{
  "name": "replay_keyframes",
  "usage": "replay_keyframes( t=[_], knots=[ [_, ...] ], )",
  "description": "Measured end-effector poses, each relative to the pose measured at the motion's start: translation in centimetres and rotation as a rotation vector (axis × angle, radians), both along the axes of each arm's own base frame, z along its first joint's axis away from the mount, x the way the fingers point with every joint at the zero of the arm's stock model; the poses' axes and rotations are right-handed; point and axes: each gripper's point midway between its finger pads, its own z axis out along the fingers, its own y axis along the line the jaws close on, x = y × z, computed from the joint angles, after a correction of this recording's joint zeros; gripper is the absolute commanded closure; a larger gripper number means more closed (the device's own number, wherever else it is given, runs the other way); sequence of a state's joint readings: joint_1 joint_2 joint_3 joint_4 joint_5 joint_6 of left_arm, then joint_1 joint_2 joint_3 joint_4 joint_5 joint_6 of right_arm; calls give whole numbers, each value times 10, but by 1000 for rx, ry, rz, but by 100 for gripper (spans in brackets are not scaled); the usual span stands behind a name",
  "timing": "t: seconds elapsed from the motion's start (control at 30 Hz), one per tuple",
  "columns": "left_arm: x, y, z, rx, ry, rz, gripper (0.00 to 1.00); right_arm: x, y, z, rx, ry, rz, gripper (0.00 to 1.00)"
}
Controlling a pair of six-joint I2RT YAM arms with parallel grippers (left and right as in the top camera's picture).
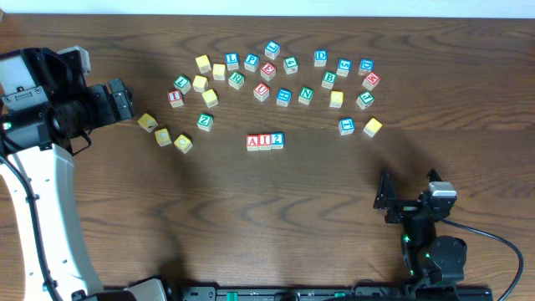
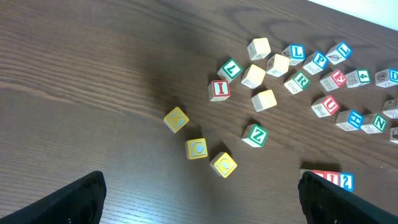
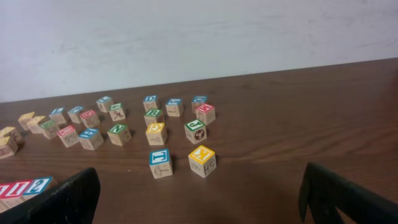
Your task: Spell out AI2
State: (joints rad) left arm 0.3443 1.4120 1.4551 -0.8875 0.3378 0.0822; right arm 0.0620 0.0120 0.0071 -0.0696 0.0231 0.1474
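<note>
Nearest the front edge, the right gripper (image 1: 408,191) sat low with jaws spread wide and empty, the AI2 cubes (image 1: 265,140) stood touching in a row mid-table, and farther back on the left the left gripper (image 1: 125,99) reached down at a slant toward the scattered cubes (image 1: 284,79), jaws likewise apart.

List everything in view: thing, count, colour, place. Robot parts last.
AI2 row: three cubes, red A, red I, blue 2, side by side at mid-table, nearer than the other cubes.
Loose cluster: about two dozen cubes, red, blue, green and yellow faces, scattered along the far side.
Yellow trio: three cubes, yellow, in a diagonal line left of the row.
Pair: two cubes, one blue, one yellow, right of the row.
Table: one, dark brown wood.
Wall: one, pale, behind the table.
Left end effector: one, black, open, empty, at the left.
Right end effector: one, black, open, empty, near right.
</note>
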Motion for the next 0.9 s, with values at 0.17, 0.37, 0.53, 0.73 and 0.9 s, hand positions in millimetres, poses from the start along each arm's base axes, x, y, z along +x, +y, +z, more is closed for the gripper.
replay_keyframes(
  t=[0.17,0.37,0.53,0.73,0.9],
  knots=[
    [0,0,0,0,0,0,2,0,0,0,0,0,0,1],
    [0,0,0,0,0,0,2,0,0,0,0,0,0,1],
    [0,0,0,0,0,0,2,0,0,0,0,0,0,1],
    [0,0,0,0,0,0,2,0,0,0,0,0,0,1],
    [-1,5,-1,26,8,20,2,0,0,0,0,0,0,1]
  ],
)
